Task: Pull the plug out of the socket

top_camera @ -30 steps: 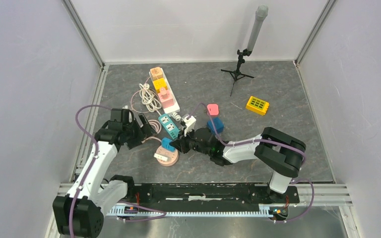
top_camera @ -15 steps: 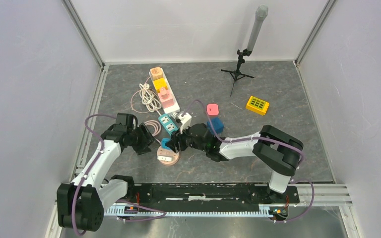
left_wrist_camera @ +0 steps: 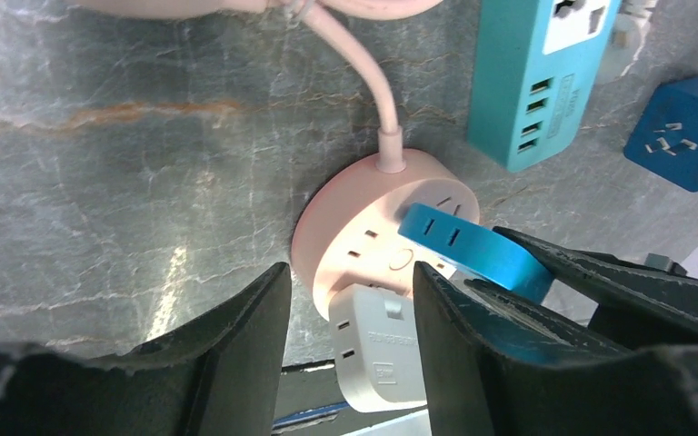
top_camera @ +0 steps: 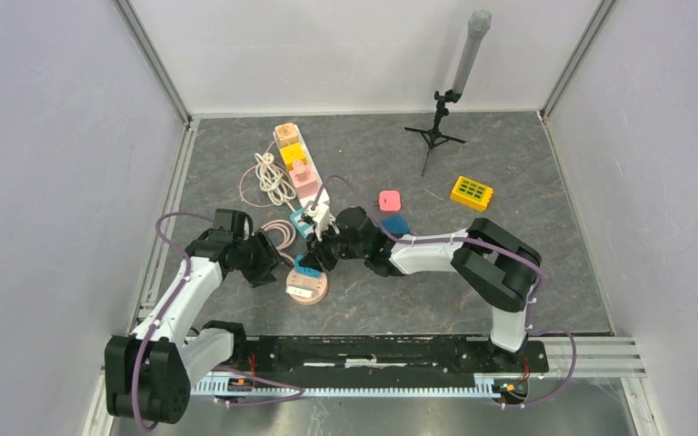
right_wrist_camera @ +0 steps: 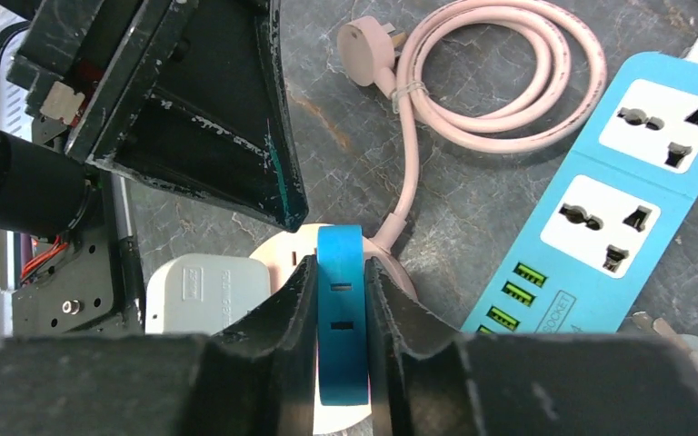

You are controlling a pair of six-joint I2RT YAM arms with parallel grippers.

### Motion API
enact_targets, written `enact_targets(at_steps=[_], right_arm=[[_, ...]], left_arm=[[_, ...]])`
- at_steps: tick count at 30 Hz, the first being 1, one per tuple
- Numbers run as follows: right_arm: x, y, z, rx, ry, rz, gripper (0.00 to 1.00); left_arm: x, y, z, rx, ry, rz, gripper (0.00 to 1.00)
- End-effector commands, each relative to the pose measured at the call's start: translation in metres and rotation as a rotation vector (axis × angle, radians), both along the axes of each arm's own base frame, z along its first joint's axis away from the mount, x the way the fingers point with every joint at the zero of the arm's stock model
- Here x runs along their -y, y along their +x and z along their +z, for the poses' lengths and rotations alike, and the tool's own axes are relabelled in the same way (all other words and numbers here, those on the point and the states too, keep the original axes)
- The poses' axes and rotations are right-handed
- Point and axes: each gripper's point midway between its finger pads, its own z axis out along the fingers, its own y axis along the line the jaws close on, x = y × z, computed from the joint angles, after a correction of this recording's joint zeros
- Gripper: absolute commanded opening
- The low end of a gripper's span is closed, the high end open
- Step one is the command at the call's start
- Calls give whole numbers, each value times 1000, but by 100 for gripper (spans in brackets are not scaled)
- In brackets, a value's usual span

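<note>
Left gripper [left_wrist_camera: 350, 277] nearer pink socket [left_wrist_camera: 341, 222], right gripper [right_wrist_camera: 338, 282] clamping blue plug [right_wrist_camera: 340, 363] (upright)

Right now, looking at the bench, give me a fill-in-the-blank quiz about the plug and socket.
The right gripper is shut on a plug coloured ___.
The round socket beneath it is ___.
The power strip shows ___ large outlets in the right wrist view.
Missing words: blue, pink, two.

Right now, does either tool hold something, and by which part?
The right tool pinches the blue plug by its two long sides. The left tool straddles the round pink socket; it grips nothing.
</note>
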Motion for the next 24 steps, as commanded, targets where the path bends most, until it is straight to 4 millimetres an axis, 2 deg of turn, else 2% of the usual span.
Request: enact_targets(at_steps=[1,4,5,8,13,20,24], right_arm=[[-8,3,9,20,35,3,21],[-6,19,15,37,69,-132,9],[-4,24,15,40,78,-177,8],[-6,32,22,47,120,-276,8],[-16,43,30,40,164,-386,8],[-21,51,29,30,166,-421,10],[-25,49,26,14,163,-404,11]], left_arm=[[-9,3,14,17,45,32,60],[-9,6,20,38,43,41,61],[-9,6,19,36,43,43,62],[-7,4,16,17,29,43,66],[-3,2,6,-16,9,51,66],[-10,9,-1,-28,36,125,66],[-13,4,-12,-63,57,134,65]])
